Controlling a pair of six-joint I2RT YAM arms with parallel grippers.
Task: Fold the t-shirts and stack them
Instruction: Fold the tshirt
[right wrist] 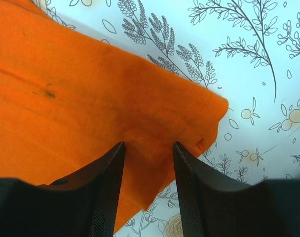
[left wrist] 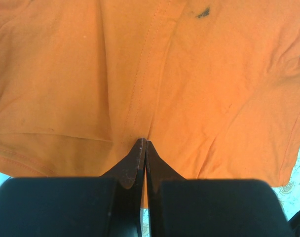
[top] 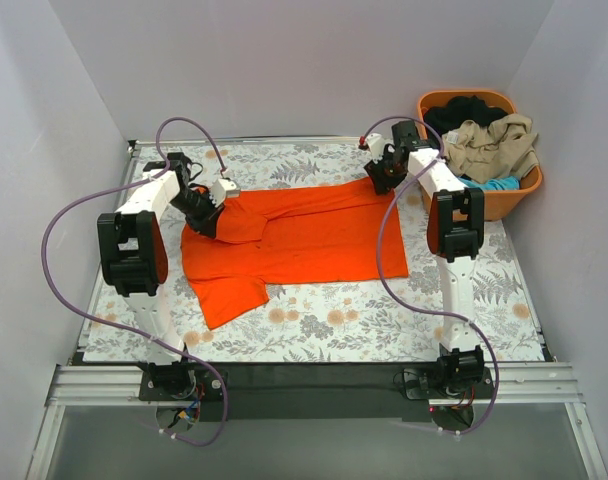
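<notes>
Tabletop [top: 384,315] with a white floral print, carrying one plain bright orange cloth t-shirt [top: 314,235] spread nearly flat at its centre. In the top view the garment's long axis runs from 9 o'clock to 3 o'clock, with one short sleeve trailing toward 7 o'clock.

The left fingers [left wrist: 135,163] meet the cloth at its 9 o'clock end. In the left wrist view they are pressed together tip to tip on a raised fold of the orange t-shirt, and a stitched seam runs from 12 o'clock straight down into the pinch. Orange cloth fills that view on every side of the tips.

The right fingers [right wrist: 110,182] sit at the shirt's 1 o'clock corner. In the right wrist view they stand apart, and flat orange cloth shows in the gap between them. The hemmed corner of the shirt lies just beside them at 2 o'clock, over the printed surface.

A rigid orange plastic basket [top: 514,205] stands at 2 o'clock of the tabletop, well apart from the spread shirt. It holds a crumpled beige garment [top: 494,145], a black garment [top: 464,108] and a turquoise garment [top: 499,184].
</notes>
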